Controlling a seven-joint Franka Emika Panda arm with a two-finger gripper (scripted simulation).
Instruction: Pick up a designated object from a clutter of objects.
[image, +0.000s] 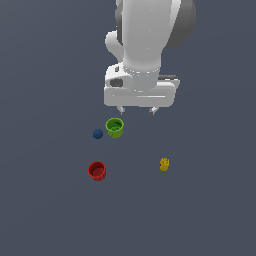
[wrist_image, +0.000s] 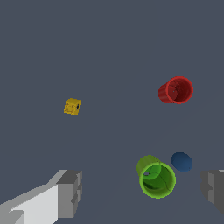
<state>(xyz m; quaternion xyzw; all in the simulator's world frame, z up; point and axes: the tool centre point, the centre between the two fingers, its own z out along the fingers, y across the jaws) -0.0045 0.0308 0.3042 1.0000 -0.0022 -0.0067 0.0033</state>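
The designated object is a tiny yellow lumpy-topped piece (image: 164, 164) (wrist_image: 72, 106), lying alone on the grey floor toward the exterior view's right. My gripper (image: 137, 109) (wrist_image: 142, 192) hangs open and empty above the floor, well behind the yellow piece. Its two grey fingers (wrist_image: 70, 192) stand wide apart. The rest of the clutter of objects is a green cup (image: 115, 127) (wrist_image: 156, 177), a dark blue ball (image: 98, 133) (wrist_image: 181, 161) beside it, and a red cup (image: 97, 170) (wrist_image: 176, 90). The green cup sits just below and left of the fingertips in the exterior view.
The white arm (image: 147, 40) fills the upper middle of the exterior view. The floor is plain dark grey, with no walls or edges in sight.
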